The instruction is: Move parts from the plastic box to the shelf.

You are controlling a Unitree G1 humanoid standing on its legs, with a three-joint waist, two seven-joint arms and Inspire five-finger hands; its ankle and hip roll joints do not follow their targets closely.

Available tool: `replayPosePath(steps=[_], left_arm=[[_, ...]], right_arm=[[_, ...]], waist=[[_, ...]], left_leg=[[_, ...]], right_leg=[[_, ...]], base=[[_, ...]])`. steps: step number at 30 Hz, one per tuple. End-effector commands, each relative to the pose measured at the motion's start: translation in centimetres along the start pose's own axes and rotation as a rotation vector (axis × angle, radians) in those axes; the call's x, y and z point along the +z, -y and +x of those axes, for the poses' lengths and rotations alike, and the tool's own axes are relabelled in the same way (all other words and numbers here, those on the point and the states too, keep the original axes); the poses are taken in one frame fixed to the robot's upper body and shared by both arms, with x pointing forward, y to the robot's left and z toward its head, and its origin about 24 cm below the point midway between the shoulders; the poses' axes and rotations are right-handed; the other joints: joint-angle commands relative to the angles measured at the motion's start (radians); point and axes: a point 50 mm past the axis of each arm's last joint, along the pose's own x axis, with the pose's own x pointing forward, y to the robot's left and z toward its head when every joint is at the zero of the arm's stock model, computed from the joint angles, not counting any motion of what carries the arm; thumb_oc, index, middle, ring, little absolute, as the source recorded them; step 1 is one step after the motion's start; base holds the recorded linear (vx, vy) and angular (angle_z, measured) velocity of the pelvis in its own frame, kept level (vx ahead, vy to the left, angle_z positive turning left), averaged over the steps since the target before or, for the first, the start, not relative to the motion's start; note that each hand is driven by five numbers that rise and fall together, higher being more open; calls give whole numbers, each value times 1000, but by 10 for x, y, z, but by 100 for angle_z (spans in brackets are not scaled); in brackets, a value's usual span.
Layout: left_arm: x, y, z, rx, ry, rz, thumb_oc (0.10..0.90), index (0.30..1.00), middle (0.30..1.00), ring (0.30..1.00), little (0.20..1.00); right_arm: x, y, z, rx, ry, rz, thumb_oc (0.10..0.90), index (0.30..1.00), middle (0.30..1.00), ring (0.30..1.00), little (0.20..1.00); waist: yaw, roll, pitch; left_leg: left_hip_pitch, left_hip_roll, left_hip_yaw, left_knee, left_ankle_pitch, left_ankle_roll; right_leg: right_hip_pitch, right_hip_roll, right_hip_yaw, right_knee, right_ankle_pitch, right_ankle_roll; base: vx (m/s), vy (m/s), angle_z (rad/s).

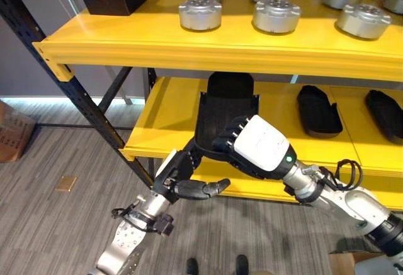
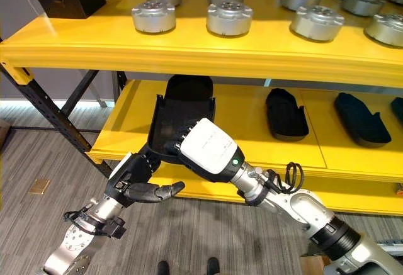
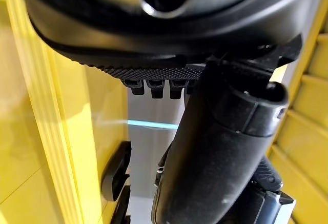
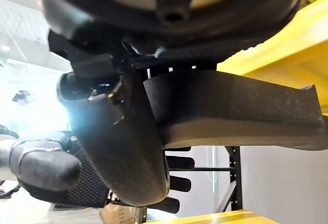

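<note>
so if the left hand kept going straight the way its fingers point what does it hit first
Probably the wall behind the shelves: the left hand points its straight fingers forward into the gap between the shelves, under the black part the right hand grips. Depth to the wall is unclear.

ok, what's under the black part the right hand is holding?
The near end of the black part sits in the right hand, with the left hand just below it. Its far end lies over the lower shelf; contact there is hidden.

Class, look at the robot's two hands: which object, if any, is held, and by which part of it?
The right hand grips the black tray-shaped part by its near end, over the lower shelf. The left hand supports that end from below, fingers straight.
</note>
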Motion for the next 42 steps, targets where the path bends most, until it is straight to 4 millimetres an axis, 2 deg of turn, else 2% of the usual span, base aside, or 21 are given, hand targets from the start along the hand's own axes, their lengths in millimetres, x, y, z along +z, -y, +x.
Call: replayPosePath(steps=[1,8,10,11,12,13,14,15,16,17,20,23,26,28,34,42], left_arm=[[48,17,15,-129,299,31,900,1000,1000,1000,1000],[49,13,17,-106,306,29,900,1000,1000,1000,1000],[49,13,19,-95,313,44,900,1000,1000,1000,1000],[49,12,19,-94,318,49,900,1000,1000,1000,1000],[49,9,19,-83,319,48,900,1000,1000,1000,1000],[47,6,19,-71,312,45,900,1000,1000,1000,1000],[46,5,18,-65,307,37,900,1000,1000,1000,1000],[46,5,18,-64,307,36,900,1000,1000,1000,1000],[46,3,15,-61,304,29,900,1000,1000,1000,1000],[46,2,13,-55,302,27,900,1000,1000,1000,1000],[49,-1,13,-55,303,26,900,1000,1000,1000,1000],[49,1,15,-67,305,26,900,1000,1000,1000,1000],[48,2,15,-70,305,19,900,1000,1000,1000,1000],[48,3,16,-87,302,17,900,1000,1000,1000,1000],[48,4,16,-101,294,14,900,1000,1000,1000,1000],[46,3,15,-116,277,19,900,1000,1000,1000,1000]], right_arm=[[-12,10,22,-59,10,-43,400,300,300,300,300],[-20,-1,21,14,12,-60,400,300,300,300,300],[-26,-2,22,32,-12,-81,400,300,300,300,300],[-28,-3,20,32,-21,-91,400,300,300,300,300],[-34,-4,16,21,-49,-111,400,300,300,300,300],[-39,-5,15,9,-77,-106,400,300,300,300,300],[-41,-6,14,5,-91,-96,400,300,300,300,300],[-42,-6,14,4,-94,-94,400,300,300,300,300],[-41,-7,9,0,-121,-81,400,300,300,300,300],[-41,-7,3,0,-136,-78,400,300,300,300,300],[-46,-6,-6,10,-171,-76,400,300,300,300,300],[-51,-5,-12,17,-237,-78,400,300,300,300,300],[-55,-4,-16,17,-280,-81,400,300,300,300,300],[-65,-6,-23,33,-390,-67,400,300,300,300,300],[-73,-9,-32,34,-506,-47,400,300,300,300,300],[-80,-27,-44,26,-699,22,400,300,300,300,300]], waist=[[42,-40,-96],[48,-39,-95],[50,-47,-69],[50,-50,-58],[57,-58,-30],[56,-52,-20],[54,-46,-18],[54,-46,-17],[56,-34,-12],[59,-34,-7],[57,-37,-14],[50,-28,-22],[44,-24,-28],[40,-18,-38],[37,-19,-46],[39,-18,-56]], left_leg=[[86,-45,54,4,-108,27],[55,-43,50,113,-103,6],[-17,-39,65,328,-25,-9],[-67,-34,60,427,-6,-16],[-157,-28,38,552,23,-23],[-181,5,47,485,38,-30],[-170,15,61,411,38,-29],[-165,15,65,396,39,-28],[-176,20,64,268,85,-35],[-196,20,50,212,120,-40],[-164,12,48,108,73,-33],[-101,11,56,22,72,-33],[-76,10,59,4,65,-30],[-45,-3,54,-6,40,-22],[-23,-14,55,-6,12,-13],[2,-24,53,-6,-20,0]], right_leg=[[-6,-41,-10,0,-2,38],[3,-27,-24,3,-19,12],[0,-20,-41,19,-26,-20],[-3,-17,-44,26,-24,-31],[3,-15,-35,38,-21,-44],[8,-9,-27,44,-24,-40],[13,-10,-22,44,-28,-34],[14,-11,-21,43,-28,-33],[27,-9,-12,36,-29,-23],[37,-14,1,27,-22,-19],[42,-38,-7,19,-21,2],[55,-46,-27,10,-22,10],[57,-46,-32,10,-26,12],[51,-47,-42,11,-30,15],[49,-50,-39,6,-27,21],[40,-57,-30,0,-17,34]], base=[[108,-113,5],[88,-112,-1],[11,-177,-2],[-25,-233,5],[23,-156,11],[78,-46,15],[87,61,25],[119,151,12],[115,166,4],[127,198,-2],[52,122,1],[56,154,-30],[42,96,-1],[33,104,15],[26,34,13],[24,4,6]])
